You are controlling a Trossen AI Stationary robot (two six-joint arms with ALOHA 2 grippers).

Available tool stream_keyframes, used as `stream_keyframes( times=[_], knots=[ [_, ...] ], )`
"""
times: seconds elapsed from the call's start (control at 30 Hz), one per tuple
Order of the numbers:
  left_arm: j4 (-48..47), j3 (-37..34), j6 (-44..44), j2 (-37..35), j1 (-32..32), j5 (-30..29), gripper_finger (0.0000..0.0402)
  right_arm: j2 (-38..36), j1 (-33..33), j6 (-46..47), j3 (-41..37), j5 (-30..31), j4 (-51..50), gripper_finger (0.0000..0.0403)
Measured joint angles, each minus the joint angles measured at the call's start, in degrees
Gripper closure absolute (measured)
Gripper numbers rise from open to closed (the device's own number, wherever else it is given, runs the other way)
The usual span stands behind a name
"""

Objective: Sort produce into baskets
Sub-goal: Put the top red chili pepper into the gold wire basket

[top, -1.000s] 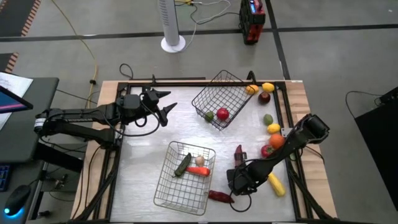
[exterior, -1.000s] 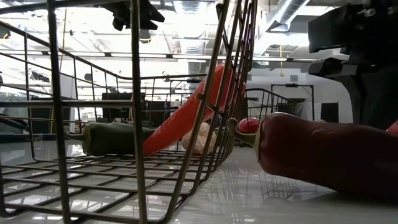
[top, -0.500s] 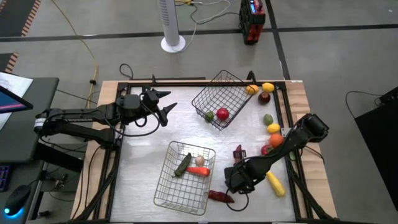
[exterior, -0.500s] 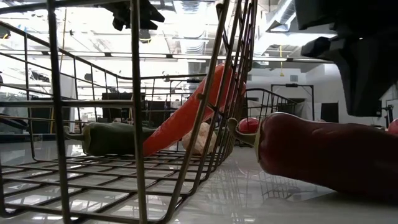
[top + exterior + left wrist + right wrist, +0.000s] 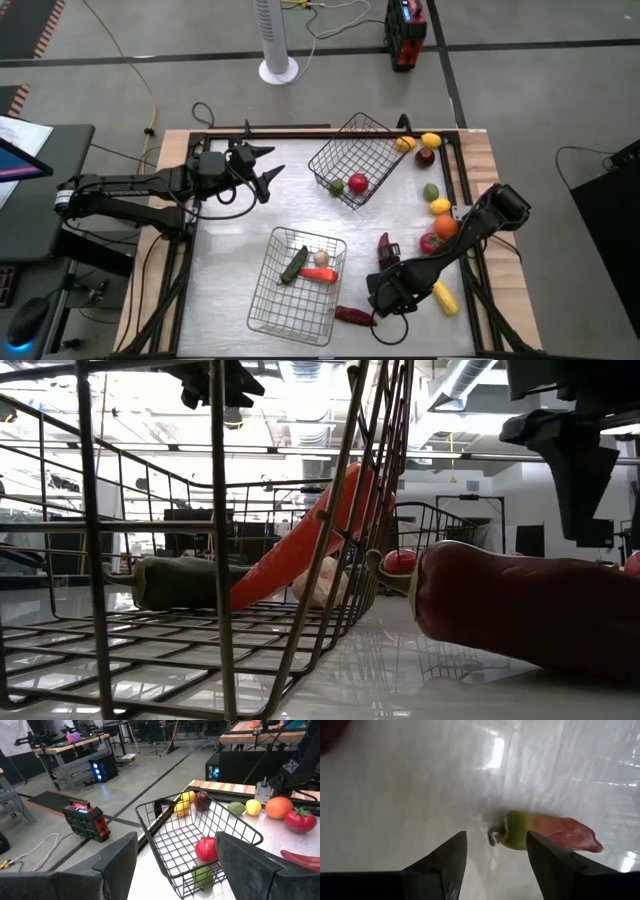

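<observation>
A long red pepper [image 5: 555,832] with a green stem cap lies on the table to the right of the near basket [image 5: 268,300]. My right gripper [image 5: 380,298] hovers open just above it; in the low view one finger [image 5: 582,490] hangs over the pepper [image 5: 520,605] without touching. The near basket holds a dark-green piece [image 5: 295,264] and an orange carrot [image 5: 322,275]. The far basket [image 5: 372,131] stands tilted and holds a red round piece [image 5: 358,183] and a green one [image 5: 337,186]. My left gripper [image 5: 262,170] waits open at the far left.
More produce lies along the right edge: yellow [image 5: 431,141], maroon [image 5: 425,156], green [image 5: 431,191], orange [image 5: 444,227] and red [image 5: 430,242] round pieces, a long yellow piece [image 5: 443,297] and a second red pepper [image 5: 384,245]. Bare table shows between the baskets and at near left.
My right gripper has opened above the red pepper and stayed at about the same place. The pepper has kept still on the table.
</observation>
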Motion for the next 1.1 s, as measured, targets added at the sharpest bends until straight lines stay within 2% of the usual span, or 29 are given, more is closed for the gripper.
stream_keyframes(
  times=[0.2,0.5,1.1],
  knots=[
    [0.0,0.0,0.1,0.0,0.0,0.0,0.0146,0.0,0.8,-2.3,-0.1,1.0,0.2,0.02],
    [0.1,0.0,0.2,0.0,0.0,0.0,0.0146,0.0,2.3,-2.3,-4.5,2.7,3.0,0.0232],
    [0.3,0.0,0.2,0.0,0.0,0.0,0.0146,0.1,2.2,-1.2,-8.0,5.5,6.7,0.0239]
  ],
)
